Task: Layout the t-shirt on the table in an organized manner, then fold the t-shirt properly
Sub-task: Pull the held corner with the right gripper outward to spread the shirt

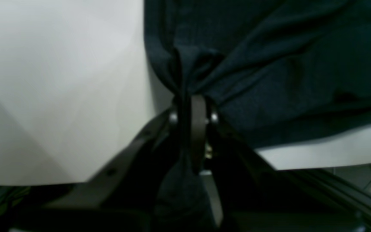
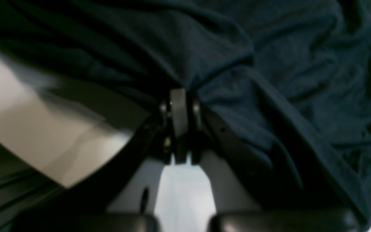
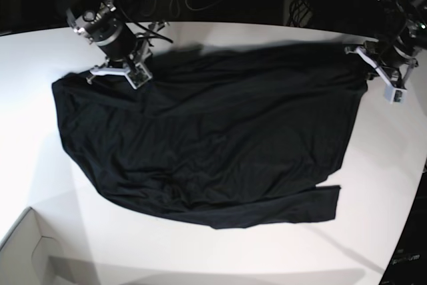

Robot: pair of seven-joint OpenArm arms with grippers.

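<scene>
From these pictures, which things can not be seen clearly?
- Base view: the left claw tips are hidden behind its own white bracket and the t-shirt.
- Base view: the right claw tips are buried in dark cloth.
- Right wrist view: the table is blurred.
- Base view: the white box is cut off by the picture's corner.

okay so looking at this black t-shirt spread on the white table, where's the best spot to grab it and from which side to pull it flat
Probably the far edge of the t-shirt, at its two far corners, coming from above. That edge runs along the far side of the table, while the cloth in front lies wrinkled. The left claw is already shut on one of those corners and the right claw on the far edge, well in from the other, so lifting and drawing them apart should tension the body.
</scene>
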